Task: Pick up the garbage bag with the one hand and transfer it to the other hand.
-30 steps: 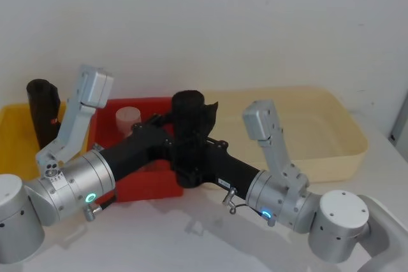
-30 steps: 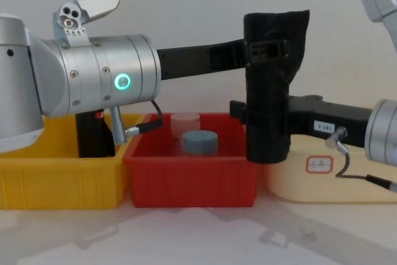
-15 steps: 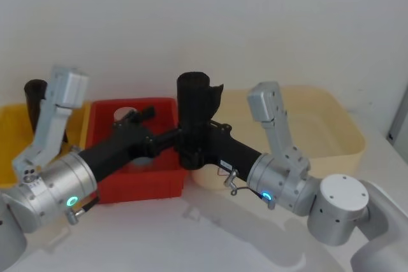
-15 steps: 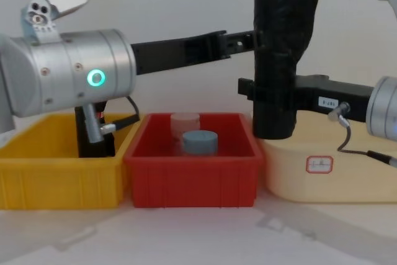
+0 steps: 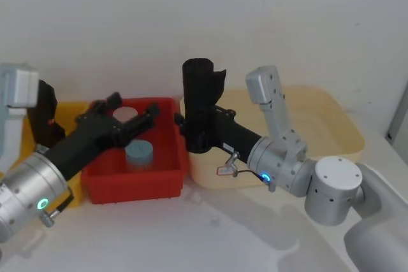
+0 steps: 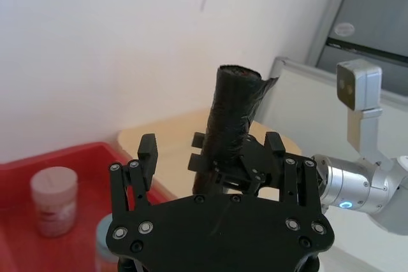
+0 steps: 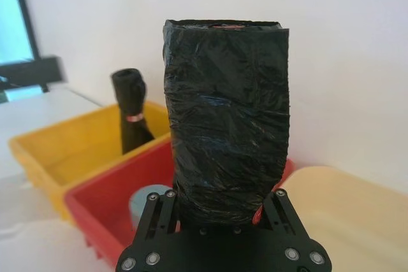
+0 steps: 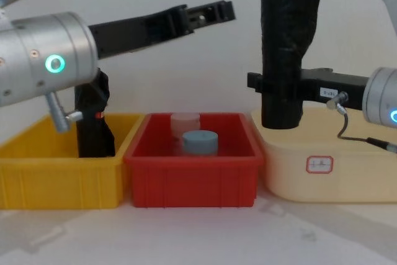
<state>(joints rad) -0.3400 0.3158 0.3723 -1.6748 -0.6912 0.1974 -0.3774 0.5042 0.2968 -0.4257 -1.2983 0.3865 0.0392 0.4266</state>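
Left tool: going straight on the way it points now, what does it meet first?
Likely the bag, near its top, held upright in the shut right tool. The open left tool points at it across a free gap above the red bin. Depth is uncertain.

garbage bag [image 7: 226, 119] showing crinkled black plastic film, mostly matt, catching faint sheen on folds. left gripper [image 5: 134, 106], right gripper [image 5: 191, 130] looking matt black, smooth. arm housings [image 8: 43, 66] reading as satin silver metal. red bin [image 8: 192, 184], yellow bin [image 8: 56, 184], cream bin [image 8: 360, 178] showing smooth moulded plastic, slight gloss. table [image 8: 198, 234] looking matt white.
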